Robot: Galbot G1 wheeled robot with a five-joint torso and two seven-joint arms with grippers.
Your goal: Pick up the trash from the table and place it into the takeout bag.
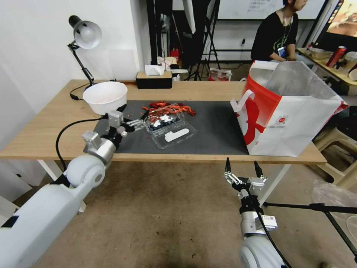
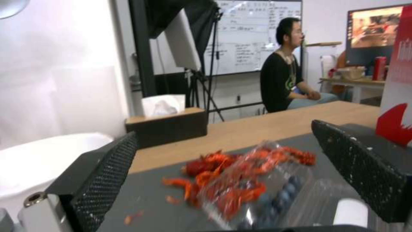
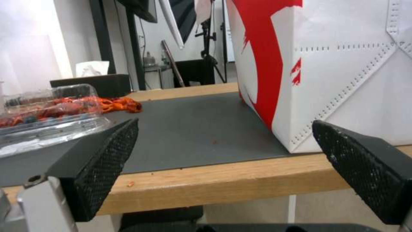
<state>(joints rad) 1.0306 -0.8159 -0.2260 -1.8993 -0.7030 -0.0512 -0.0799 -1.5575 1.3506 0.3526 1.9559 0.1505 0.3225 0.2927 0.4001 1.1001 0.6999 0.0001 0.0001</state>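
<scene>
While well above the dark grey mat (image 1: 215, 130) of the desk (image 1: 48, 126), left claw (image 1: 134, 118) spread wide, holding nothing, fingers (image 2: 103, 180) either side of one clear clamshell (image 1: 169, 128) with dark round berries inside. One heap of red scraps (image 1: 169, 108) just behind and partly under that clamshell's lid. One white bowl (image 1: 105, 97) close behind the left claw, beside one silver desk lamp (image 1: 86, 35). One black tissue box (image 1: 154, 79) at the desk's far edge. One red-and-white takeout bag (image 1: 286, 123) upright on the right end, mouth open, foil lining showing, well apart from the clamshell. Right claw (image 1: 243, 168) short of the front edge, spread wide and holding nothing, pointed at the bag's lower corner (image 3: 300, 96).
</scene>
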